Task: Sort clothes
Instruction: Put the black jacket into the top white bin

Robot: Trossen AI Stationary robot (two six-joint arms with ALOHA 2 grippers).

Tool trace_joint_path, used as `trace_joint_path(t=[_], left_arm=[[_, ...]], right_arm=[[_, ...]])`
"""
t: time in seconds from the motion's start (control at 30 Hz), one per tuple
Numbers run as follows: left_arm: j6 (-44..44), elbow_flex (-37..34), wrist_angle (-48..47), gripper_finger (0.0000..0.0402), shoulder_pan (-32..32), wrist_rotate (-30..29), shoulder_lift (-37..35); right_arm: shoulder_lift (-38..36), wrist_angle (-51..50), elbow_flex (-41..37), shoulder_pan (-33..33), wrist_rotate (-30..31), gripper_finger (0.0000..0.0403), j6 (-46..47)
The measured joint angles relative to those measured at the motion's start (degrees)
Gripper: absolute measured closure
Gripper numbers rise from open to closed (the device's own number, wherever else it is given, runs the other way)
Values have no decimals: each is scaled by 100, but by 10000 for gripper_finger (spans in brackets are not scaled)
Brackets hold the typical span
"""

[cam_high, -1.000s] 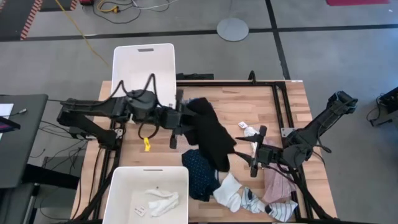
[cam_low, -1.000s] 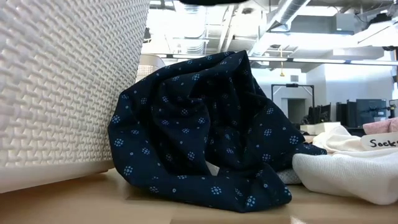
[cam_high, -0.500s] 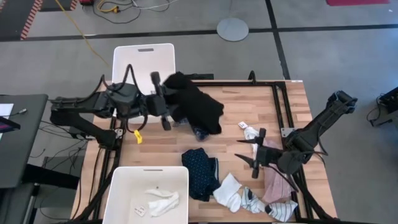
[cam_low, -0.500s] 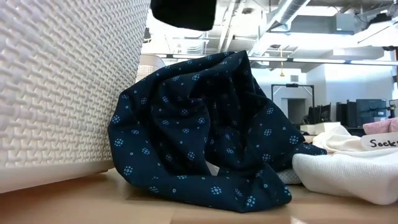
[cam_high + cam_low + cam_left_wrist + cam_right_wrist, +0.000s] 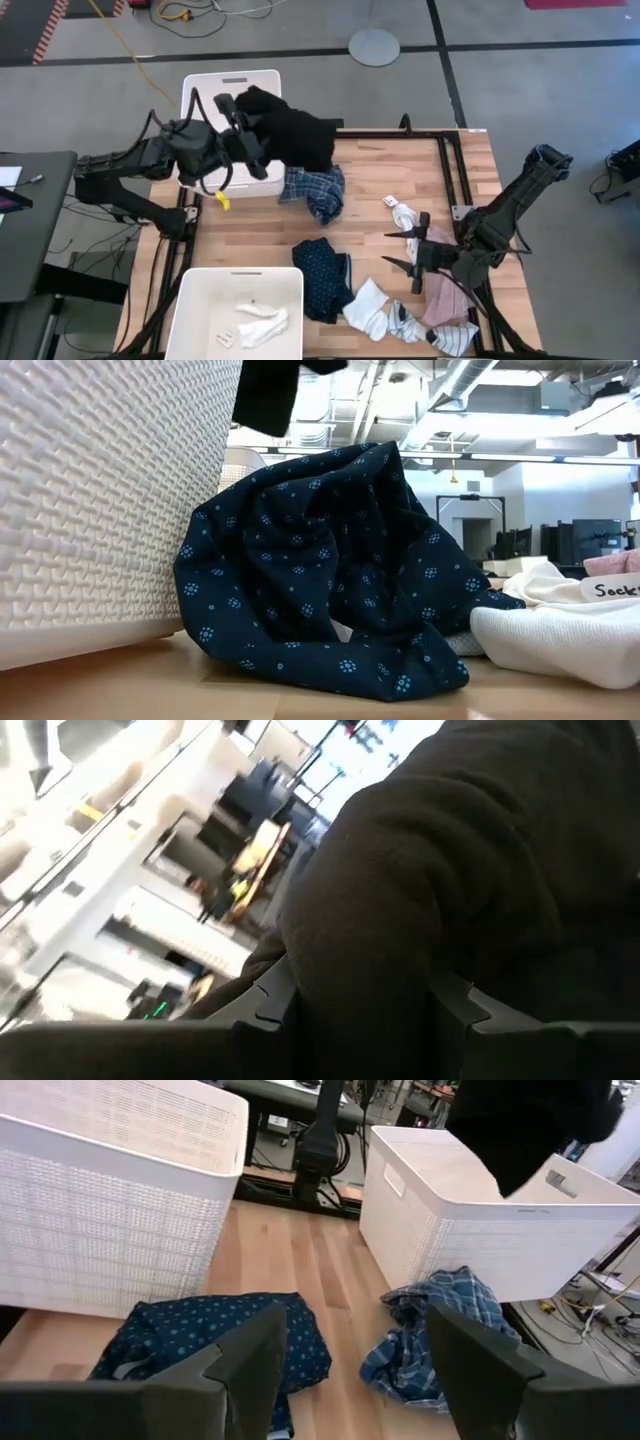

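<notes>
My left gripper (image 5: 243, 132) is shut on the black piece (image 5: 293, 136), which hangs bunched over the right rim of the far white bin (image 5: 215, 92). The black piece also fills the left wrist view (image 5: 460, 870) and dangles at the top of the low view (image 5: 268, 395). The blue plaid shirt (image 5: 315, 192) lies crumpled on the table beside that bin. The navy dotted piece (image 5: 322, 276) lies heaped by the near bin (image 5: 195, 300). White and striped socks (image 5: 388, 316) and the pink shirt (image 5: 447, 298) lie at the near right. My right gripper (image 5: 408, 253) hovers open above the table near them. My left gripper pinches a thick bunch of the black piece (image 5: 360, 990) between its two fingers (image 5: 262, 1005). The fingers come level from the table's left. The cloth is lifted clear of the table and droops slack beyond the fingers.
The near bin holds white socks (image 5: 258, 322). A small white sock (image 5: 400, 210) lies on the table's right half. A black frame (image 5: 455, 160) runs along the far and right edges. Bare wood (image 5: 250, 235) shows between the two bins.
My left gripper has swung toward the table's far left edge and a little up, turning as it went, and has carried the black piece from mid-table to the far bin's rim. The black piece is lifted clear. The blue plaid shirt it covered now shows, crumpled on the table.
</notes>
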Motion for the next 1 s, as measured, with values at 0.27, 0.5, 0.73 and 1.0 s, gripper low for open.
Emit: trace_joint_path(t=[0.27,0.5,0.73,1.0], left_arm=[[-242,0,-398,289,637,-113,-194],[-295,0,-684,289,1141,-98,-326],[-563,0,-1417,289,1753,-72,-381],[-1167,0,-2140,289,2642,543,-383]], right_arm=[[2,-58,0,181,-2,148,52],[11,-448,-4,219,-6,148,538],[11,-491,-4,219,-7,148,609],[11,-500,-4,221,-7,148,609]])
